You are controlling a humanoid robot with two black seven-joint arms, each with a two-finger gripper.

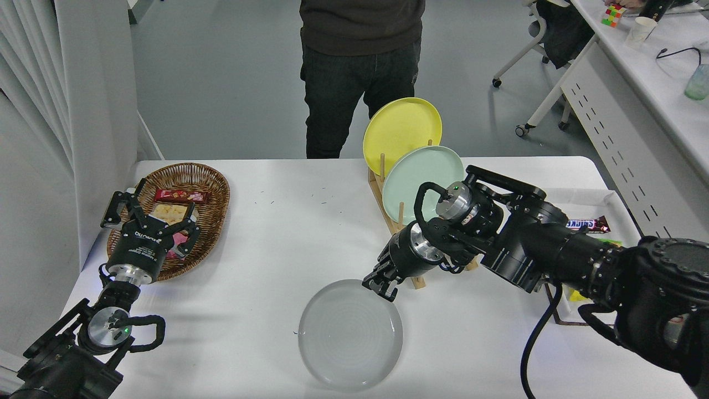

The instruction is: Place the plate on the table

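The pale grey plate (350,332) lies flat or nearly flat on the white table (266,249), near the front middle. My right gripper (380,288) reaches down from the right and is at the plate's far right rim, its fingers closed on the rim's edge. My left gripper (150,216) is parked at the lower left, open and empty, over the near side of the wicker basket.
A wooden rack (396,221) behind my right gripper holds a yellow plate (401,130) and a mint green plate (421,177). The wicker basket (213,188) with snacks stands at the left. A white tray (609,199) with a snack bar (587,224) is at the right. A person (360,72) stands at the far side.
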